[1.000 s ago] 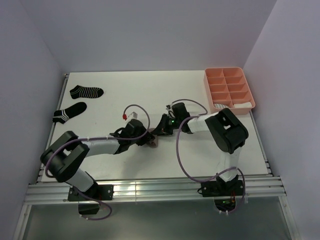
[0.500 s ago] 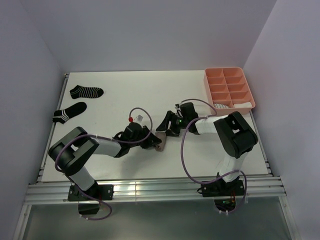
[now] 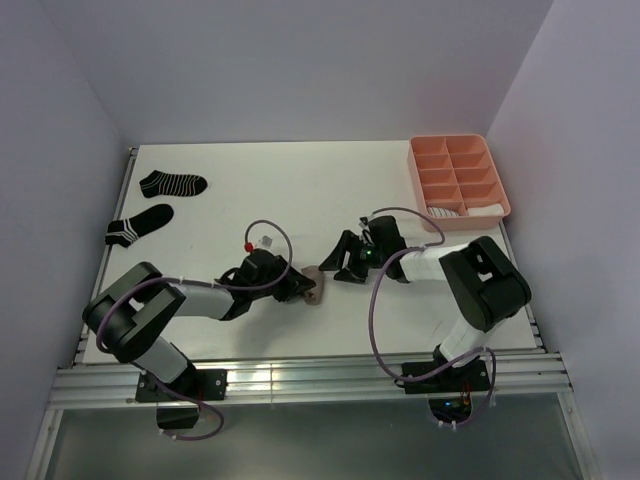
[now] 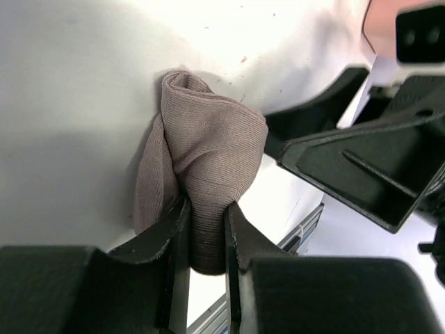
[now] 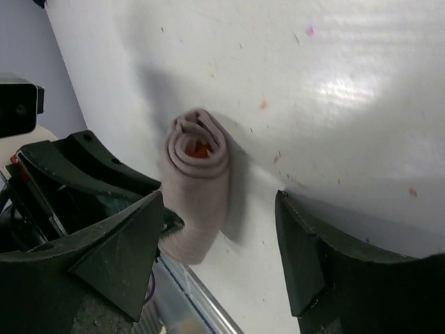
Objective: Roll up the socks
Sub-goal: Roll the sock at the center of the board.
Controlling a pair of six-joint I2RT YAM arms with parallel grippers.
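A taupe sock (image 3: 313, 284) lies rolled into a bundle on the white table, mid-front. My left gripper (image 3: 299, 288) is shut on it; in the left wrist view both fingers pinch the near end of the roll (image 4: 208, 153), gripper (image 4: 206, 212). My right gripper (image 3: 346, 259) stands open just right of the roll, not touching it. In the right wrist view the roll (image 5: 198, 184) shows a red core, and it lies ahead of the gripper (image 5: 219, 205), nearer its left finger. Two black white-striped socks (image 3: 172, 183) (image 3: 140, 224) lie flat at the far left.
A pink compartment tray (image 3: 460, 140) stands at the back right, with a white sock (image 3: 480, 212) and a striped one (image 3: 443, 211) in its near compartments. The table's metal front rail (image 3: 300, 380) runs under the arm bases.
My right gripper has opened, let go of the taupe sock and drawn back to the right. The left gripper still holds the roll and has shifted slightly.
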